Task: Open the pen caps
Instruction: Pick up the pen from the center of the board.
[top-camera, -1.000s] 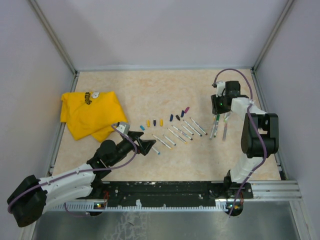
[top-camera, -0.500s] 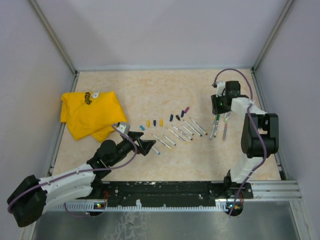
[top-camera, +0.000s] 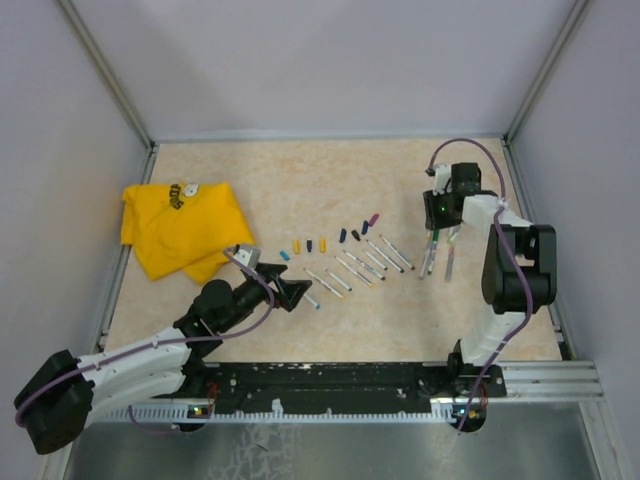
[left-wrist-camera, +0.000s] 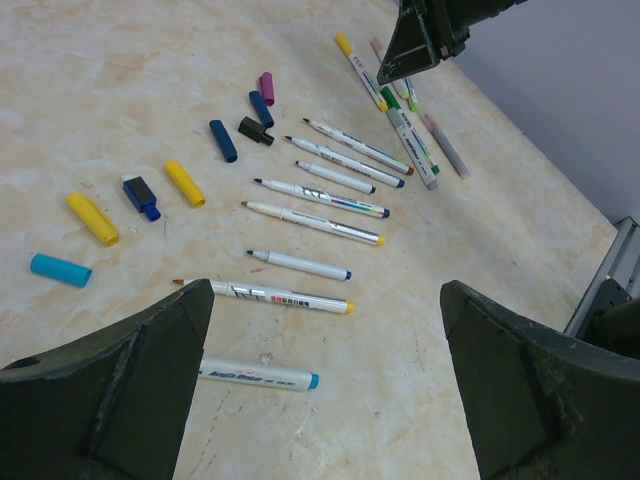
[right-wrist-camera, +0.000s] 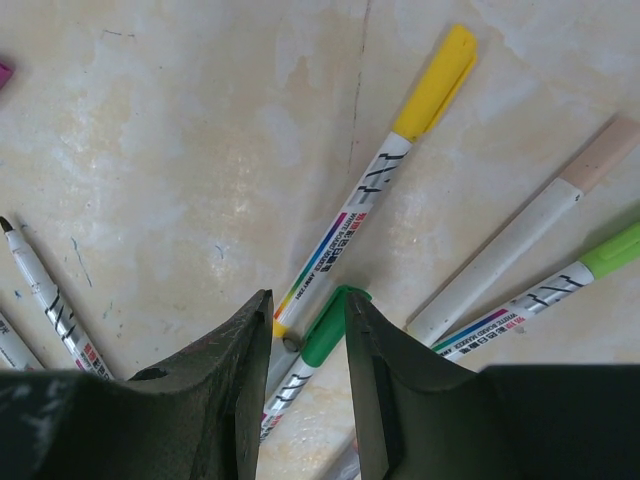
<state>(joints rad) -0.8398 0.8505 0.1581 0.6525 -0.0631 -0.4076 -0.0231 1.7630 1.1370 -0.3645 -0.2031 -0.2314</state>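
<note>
Several loose pen caps lie in a row, among them a cyan cap (left-wrist-camera: 60, 269), a yellow cap (left-wrist-camera: 92, 218), a black cap (left-wrist-camera: 255, 130) and a magenta cap (left-wrist-camera: 267, 87). Uncapped pens (left-wrist-camera: 310, 222) lie side by side just past them. My left gripper (left-wrist-camera: 328, 300) (top-camera: 298, 290) hangs wide open over bare table beside a cyan-tailed pen (left-wrist-camera: 258, 374). At the far right my right gripper (right-wrist-camera: 305, 300) (top-camera: 436, 228) is down among the capped pens. Its jaws are part open around the green-capped pen (right-wrist-camera: 325, 335), with the tail of the yellow-capped pen (right-wrist-camera: 435, 80) also between them.
A crumpled yellow cloth (top-camera: 180, 228) lies at the left of the table. A light-green-capped pen (right-wrist-camera: 610, 250) and a beige-capped pen (right-wrist-camera: 600, 152) lie right of the right gripper. Grey walls and metal rails enclose the table.
</note>
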